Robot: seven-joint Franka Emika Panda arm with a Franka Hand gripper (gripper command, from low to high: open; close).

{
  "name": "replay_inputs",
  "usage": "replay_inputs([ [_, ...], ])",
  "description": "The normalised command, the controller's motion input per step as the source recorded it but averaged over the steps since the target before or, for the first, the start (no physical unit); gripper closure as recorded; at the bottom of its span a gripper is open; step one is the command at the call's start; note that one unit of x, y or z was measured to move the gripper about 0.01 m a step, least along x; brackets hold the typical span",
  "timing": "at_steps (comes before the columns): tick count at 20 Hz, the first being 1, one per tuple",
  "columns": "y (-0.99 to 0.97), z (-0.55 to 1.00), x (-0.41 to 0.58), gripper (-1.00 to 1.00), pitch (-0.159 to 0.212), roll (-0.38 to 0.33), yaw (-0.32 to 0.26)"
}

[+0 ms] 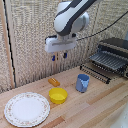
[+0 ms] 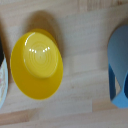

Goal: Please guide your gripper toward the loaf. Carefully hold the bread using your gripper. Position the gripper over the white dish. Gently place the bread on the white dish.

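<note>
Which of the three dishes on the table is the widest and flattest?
The white plate, at the exterior view's left. It lies broad and flat with a speckled rim, while the yellow bowl and blue cup are smaller and deeper.

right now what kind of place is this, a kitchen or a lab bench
Probably a mock kitchen set up as a test bench: a wooden counter with a white dish, a yellow bowl and a blue cup, a dish rack behind them, and a woven screen as backdrop.

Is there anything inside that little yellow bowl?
No. The yellow bowl looks empty in the wrist view: only its shiny bottom shows. The bread lies on the table behind it. What is under the bowl is hidden.
</note>
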Motion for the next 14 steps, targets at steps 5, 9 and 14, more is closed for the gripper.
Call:
replay_inputs([
  [5, -0.05, -0.24, 0.381, -1.00, 0.062, -0.002, 0.054],
  [9, -0.04, -0.33, 0.399, -1.00, 0.099, -0.015, 0.059],
  [14, -0.16, -0.37, 0.409, -1.00, 0.093, -0.009, 0.072],
])
